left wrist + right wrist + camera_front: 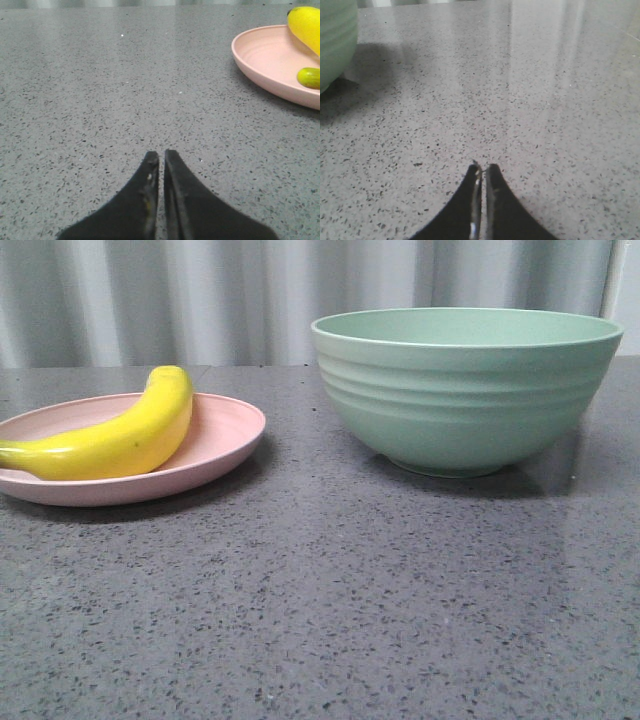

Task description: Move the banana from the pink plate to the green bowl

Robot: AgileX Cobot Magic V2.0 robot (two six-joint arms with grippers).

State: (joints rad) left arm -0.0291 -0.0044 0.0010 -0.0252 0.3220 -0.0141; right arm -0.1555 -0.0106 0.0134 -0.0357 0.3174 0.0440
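The yellow banana [125, 438] lies on the pink plate [225, 435] at the left of the front view. The green bowl [465, 390] stands upright at the right, apart from the plate and empty as far as its rim shows. My left gripper [161, 155] is shut and empty, low over the bare table; the pink plate [265, 57] with the banana [306, 25] shows in its wrist view, well apart from the fingertips. My right gripper [483, 167] is shut and empty over the table; the bowl's wall [335, 40] shows at that view's edge. Neither gripper shows in the front view.
The grey speckled table [330, 590] spreads under everything. A pale corrugated curtain wall [250, 295] stands behind the table.
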